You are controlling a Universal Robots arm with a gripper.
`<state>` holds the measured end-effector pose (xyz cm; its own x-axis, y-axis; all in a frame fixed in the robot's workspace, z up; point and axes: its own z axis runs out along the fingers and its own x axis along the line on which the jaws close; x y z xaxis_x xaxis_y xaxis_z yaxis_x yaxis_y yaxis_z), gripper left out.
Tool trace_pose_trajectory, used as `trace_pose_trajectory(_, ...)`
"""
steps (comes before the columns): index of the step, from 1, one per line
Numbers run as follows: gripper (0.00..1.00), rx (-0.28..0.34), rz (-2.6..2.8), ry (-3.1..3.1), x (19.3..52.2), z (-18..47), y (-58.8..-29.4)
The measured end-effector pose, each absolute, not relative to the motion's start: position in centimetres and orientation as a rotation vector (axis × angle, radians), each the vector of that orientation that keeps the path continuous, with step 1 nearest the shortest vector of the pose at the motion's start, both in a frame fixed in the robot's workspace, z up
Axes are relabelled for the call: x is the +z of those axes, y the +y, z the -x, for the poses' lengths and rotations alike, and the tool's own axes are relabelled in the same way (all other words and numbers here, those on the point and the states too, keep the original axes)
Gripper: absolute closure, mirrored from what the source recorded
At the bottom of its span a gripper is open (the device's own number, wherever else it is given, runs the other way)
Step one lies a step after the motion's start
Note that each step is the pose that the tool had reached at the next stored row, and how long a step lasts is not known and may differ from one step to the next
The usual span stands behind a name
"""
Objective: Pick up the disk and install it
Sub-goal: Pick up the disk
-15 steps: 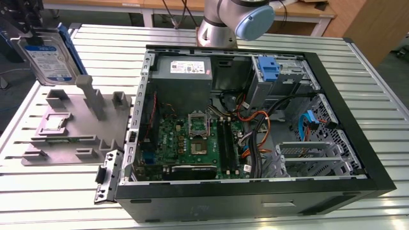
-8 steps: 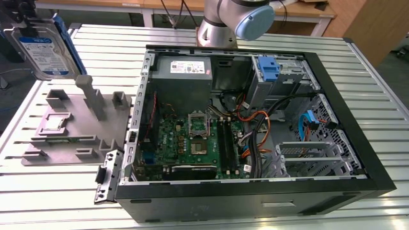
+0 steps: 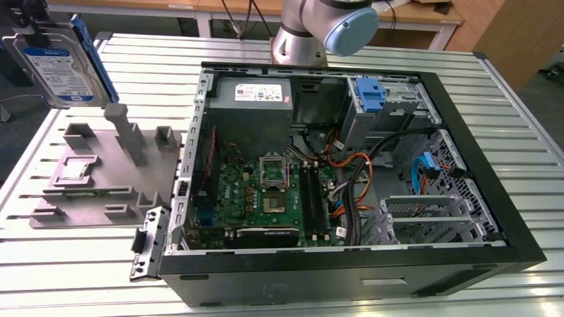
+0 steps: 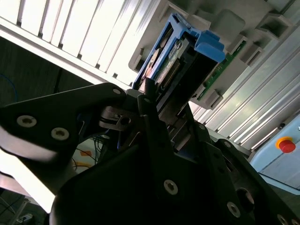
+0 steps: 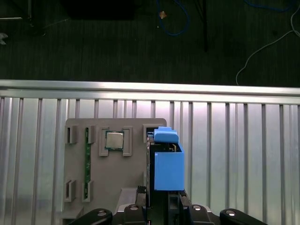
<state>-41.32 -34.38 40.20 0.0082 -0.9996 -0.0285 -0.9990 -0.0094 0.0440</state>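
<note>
**Disk clamped in the gripper over the fixture**

The disk is held at one end by the gripper, whose fingers are pressed against it from either side. It extends away from the fingertips, and its blue carrier rails are seen along its edges in both wrist views. Beyond the fingertips lies a grey fixture tray; whether the disk's far end touches it cannot be told. A processor chip is seated in the tray near the disk. The open computer case is set well apart from the fingers on the slatted table.
</note>
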Motion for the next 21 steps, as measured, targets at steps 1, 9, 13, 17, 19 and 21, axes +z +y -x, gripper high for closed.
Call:
trace_pose_trajectory(1,0.65,-0.080,-2.222,-2.203,40.2,41.3,-34.4)
trace_pose_trajectory(9,0.65,-0.080,-2.222,-2.203,40.4,41.3,-34.4)
trace_pose_trajectory(13,0.65,-0.080,-2.223,-2.203,41.2,41.3,-34.4)
trace_pose_trajectory(17,0.65,-0.081,-2.223,-2.203,42.3,41.3,-34.4)
trace_pose_trajectory(19,0.65,-0.081,-2.223,-2.203,42.8,41.3,-34.4)
trace_pose_trajectory(21,0.65,-0.081,-2.223,-2.203,43.3,41.3,-34.4)
